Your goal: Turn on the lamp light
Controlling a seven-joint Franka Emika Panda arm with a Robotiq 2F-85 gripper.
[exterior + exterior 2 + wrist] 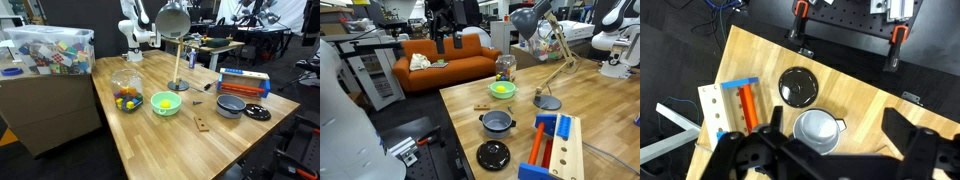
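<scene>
The lamp stood near the middle of the wooden bench, its small round base flat on the boards and its thin pale wooden stem rising to a silver-grey dome shade, seen in both exterior views. The end effector hung high up at 12 o'clock in an exterior view, well apart from the lamp, which lay off toward its 3 o'clock. It was released, with its two dark fingers spread and nothing between them. In the wrist view those fingers filled the bottom edge, wide apart, above a grey pot. A black lid lay on the bench at the pot's 11 o'clock, and a wooden rack with blue and orange parts sat at its 9 o'clock. In an exterior view a green bowl sat near the lamp's base at 7 o'clock, a glass jar of coloured pieces lay farther out at 9 o'clock, and a small wooden block lay at 5 o'clock. An orange sofa stood beyond the bench.
</scene>
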